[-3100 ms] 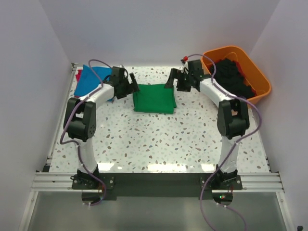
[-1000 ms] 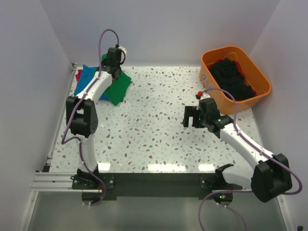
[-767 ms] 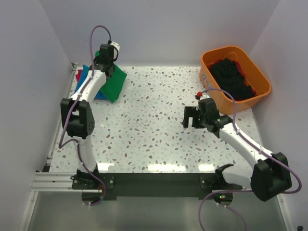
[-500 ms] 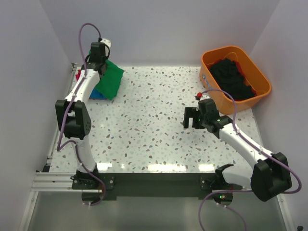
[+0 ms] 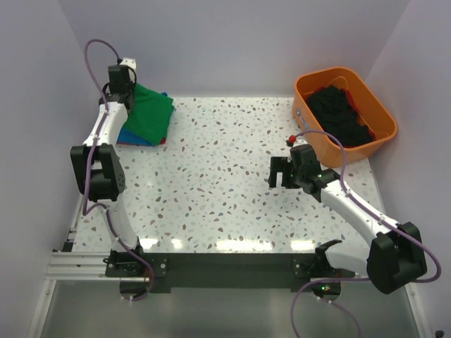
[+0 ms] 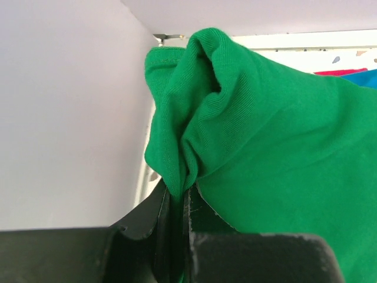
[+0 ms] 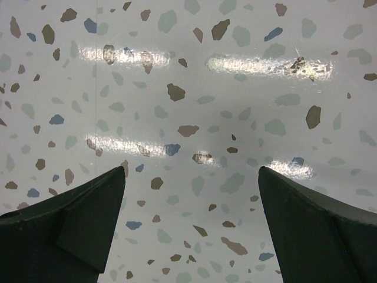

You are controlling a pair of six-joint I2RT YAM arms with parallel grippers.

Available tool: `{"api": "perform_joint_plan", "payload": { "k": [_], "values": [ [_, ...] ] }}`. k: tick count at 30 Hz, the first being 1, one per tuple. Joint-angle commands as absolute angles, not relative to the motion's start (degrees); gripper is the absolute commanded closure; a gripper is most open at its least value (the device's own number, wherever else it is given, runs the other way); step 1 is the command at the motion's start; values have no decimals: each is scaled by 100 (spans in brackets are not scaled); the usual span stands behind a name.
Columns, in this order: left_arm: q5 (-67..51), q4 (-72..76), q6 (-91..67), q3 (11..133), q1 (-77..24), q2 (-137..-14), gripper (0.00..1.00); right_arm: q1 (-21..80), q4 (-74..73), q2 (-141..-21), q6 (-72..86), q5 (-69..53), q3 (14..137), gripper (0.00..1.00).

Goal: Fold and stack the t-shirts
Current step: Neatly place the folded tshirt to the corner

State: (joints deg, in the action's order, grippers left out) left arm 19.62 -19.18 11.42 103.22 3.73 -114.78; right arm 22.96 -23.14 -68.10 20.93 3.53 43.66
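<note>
A folded bright green t-shirt (image 5: 149, 113) lies over the blue (image 5: 132, 136) and red t-shirts stacked at the table's far left corner. My left gripper (image 5: 124, 90) is shut on the green shirt's edge; in the left wrist view the green cloth (image 6: 265, 147) bunches between the shut fingers (image 6: 174, 203), with slivers of red and blue cloth (image 6: 353, 74) behind it. Black t-shirts (image 5: 340, 111) fill the orange tub. My right gripper (image 5: 282, 171) hovers open over bare table (image 7: 194, 135) at mid right, holding nothing.
The orange plastic tub (image 5: 379, 116) stands at the far right corner. White walls close in the table on the left, back and right. The left wall is right beside the left gripper.
The left arm has swung the green t-shirt leftward and back onto the blue and red stack. The right arm has moved to mid right and stayed open.
</note>
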Motion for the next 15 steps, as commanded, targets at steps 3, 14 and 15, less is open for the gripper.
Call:
{"api": "perform_joint_plan", "payload": {
  "k": [3,14,15],
  "values": [
    [1564,-1398,537,10292,571,-11970,100,2294,-2224,-6794,2092,466,4395,1],
    [1661,-1827,-500,10608,1072,-12437,1,2294,-2241,-6794,2145,351,4412,1],
    [1661,-1993,-701,10661,1133,-12410,0,2294,-2267,-6733,2145,343,4421,1]
  ]
}}
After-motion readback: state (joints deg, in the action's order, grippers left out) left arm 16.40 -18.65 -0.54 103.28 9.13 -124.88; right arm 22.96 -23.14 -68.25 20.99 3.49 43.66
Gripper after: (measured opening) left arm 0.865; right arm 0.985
